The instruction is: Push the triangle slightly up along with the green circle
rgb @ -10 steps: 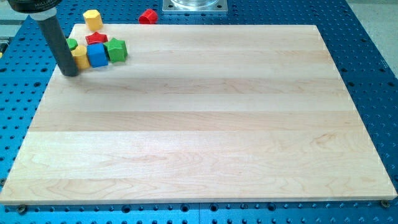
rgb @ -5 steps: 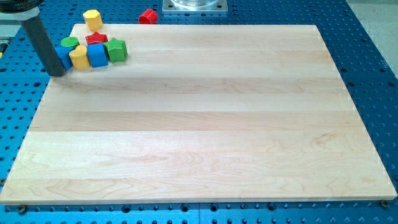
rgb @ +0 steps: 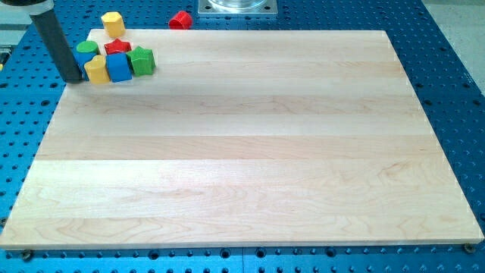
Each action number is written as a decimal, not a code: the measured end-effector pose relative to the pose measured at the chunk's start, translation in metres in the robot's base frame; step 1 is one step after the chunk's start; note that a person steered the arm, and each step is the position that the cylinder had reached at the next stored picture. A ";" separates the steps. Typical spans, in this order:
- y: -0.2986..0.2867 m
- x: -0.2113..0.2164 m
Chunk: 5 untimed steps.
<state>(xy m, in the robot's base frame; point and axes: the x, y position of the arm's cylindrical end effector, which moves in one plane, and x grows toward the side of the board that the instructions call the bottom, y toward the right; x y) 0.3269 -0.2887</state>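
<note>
My tip (rgb: 73,78) rests at the board's top left corner, against the left side of a blue triangle (rgb: 82,58), which the rod partly hides. A green circle (rgb: 87,48) lies just above the triangle, touching it. A yellow block (rgb: 96,70) sits right of my tip, below the triangle. No gripper shows.
A blue cube (rgb: 118,67), a red star (rgb: 117,47) and a green block (rgb: 142,60) cluster to the right of the yellow block. A yellow hexagon (rgb: 113,23) lies at the board's top edge. A red block (rgb: 179,19) lies off the wooden board (rgb: 242,152) at the view's top.
My tip went left around the yellow block, then up and slightly right. The blue triangle and green circle have shifted a little toward the view's top.
</note>
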 end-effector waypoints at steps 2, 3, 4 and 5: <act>0.029 0.000; -0.001 0.006; 0.011 0.042; 0.031 0.042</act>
